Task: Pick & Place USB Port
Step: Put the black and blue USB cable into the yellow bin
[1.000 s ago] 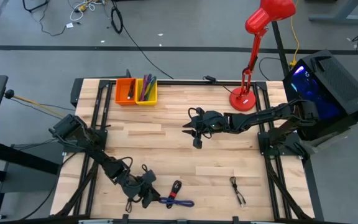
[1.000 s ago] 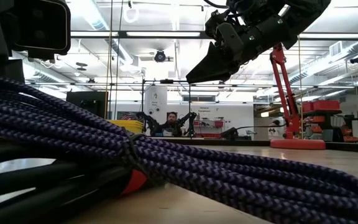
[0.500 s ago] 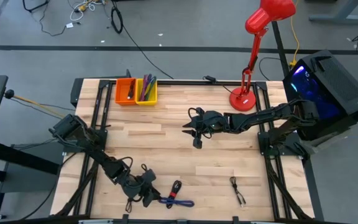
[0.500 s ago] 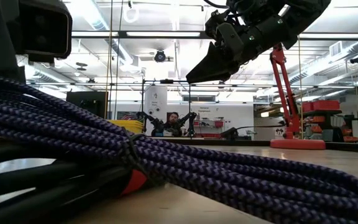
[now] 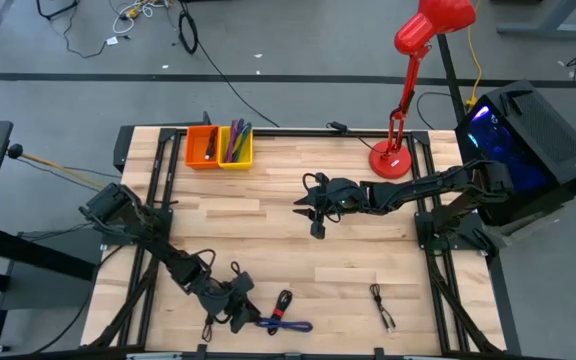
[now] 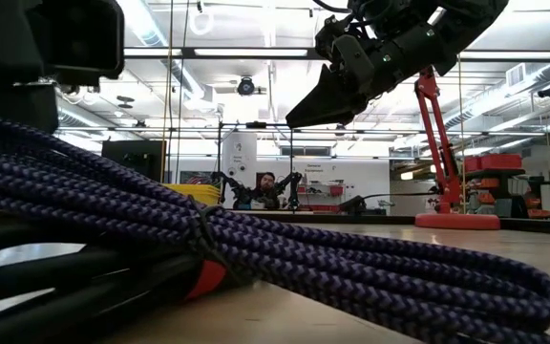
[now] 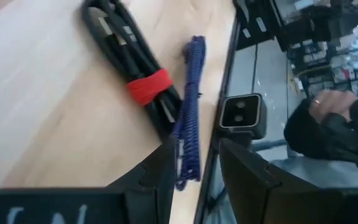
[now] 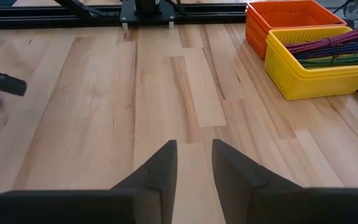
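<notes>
Purple braided cable (image 5: pixel 286 324), lower centre, looks limp and light, so I'd grab mid-bundle w/ left gripper (image 5: pixel 236 309), jaws apart, empty.

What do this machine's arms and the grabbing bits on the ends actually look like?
Both arms are dark, jointed and slim, with black cables looped along them. The left end effector and the right end effector each end in two flat, dark, wedge-shaped fingers. A white marking shows on the left wrist's housing, too cropped to read.
</notes>
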Robot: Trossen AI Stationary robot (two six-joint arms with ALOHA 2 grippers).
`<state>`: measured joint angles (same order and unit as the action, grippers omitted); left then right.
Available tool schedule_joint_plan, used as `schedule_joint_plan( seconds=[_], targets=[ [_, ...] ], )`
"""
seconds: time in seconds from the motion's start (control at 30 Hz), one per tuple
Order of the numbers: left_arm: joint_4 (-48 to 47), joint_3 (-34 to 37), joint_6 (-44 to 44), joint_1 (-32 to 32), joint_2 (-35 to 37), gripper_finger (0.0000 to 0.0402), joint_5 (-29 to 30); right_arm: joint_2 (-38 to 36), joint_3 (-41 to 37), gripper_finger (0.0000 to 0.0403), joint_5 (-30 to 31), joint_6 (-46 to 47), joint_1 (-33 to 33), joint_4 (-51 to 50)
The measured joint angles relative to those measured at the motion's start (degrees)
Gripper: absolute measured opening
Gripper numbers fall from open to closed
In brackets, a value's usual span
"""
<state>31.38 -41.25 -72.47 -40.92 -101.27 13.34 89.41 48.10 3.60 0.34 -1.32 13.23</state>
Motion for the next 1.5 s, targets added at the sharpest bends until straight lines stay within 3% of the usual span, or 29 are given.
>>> schedule_joint_plan(
  seconds=[0.2,0.37,0.57,1.03,1.5],
  targets=[
    [-5.8,-1.8,-0.2,0.4,0.0,0.0128,-3.7,0.0,0.0,0.0102,0.0,0.0,0.0,0.0],
    [-9.3,-1.9,-1.7,0.3,0.0,0.0128,-3.1,0.0,0.0,0.0102,0.0,0.3,0.0,-0.1],
    [-3.9,-1.9,1.1,0.3,0.0,0.0128,-3.1,0.0,0.0,0.0102,0.0,0.5,0.0,-0.2],
    [-7.8,-1.9,-0.3,0.3,-0.1,0.0128,-3.1,0.0,0.0,0.0102,0.0,0.5,0.0,-0.5],
    [-3.0,-3.2,2.5,0.2,-0.6,0.0128,-3.6,0.0,0.0,0.0102,0.0,0.5,0.0,-0.5]
  ],
)
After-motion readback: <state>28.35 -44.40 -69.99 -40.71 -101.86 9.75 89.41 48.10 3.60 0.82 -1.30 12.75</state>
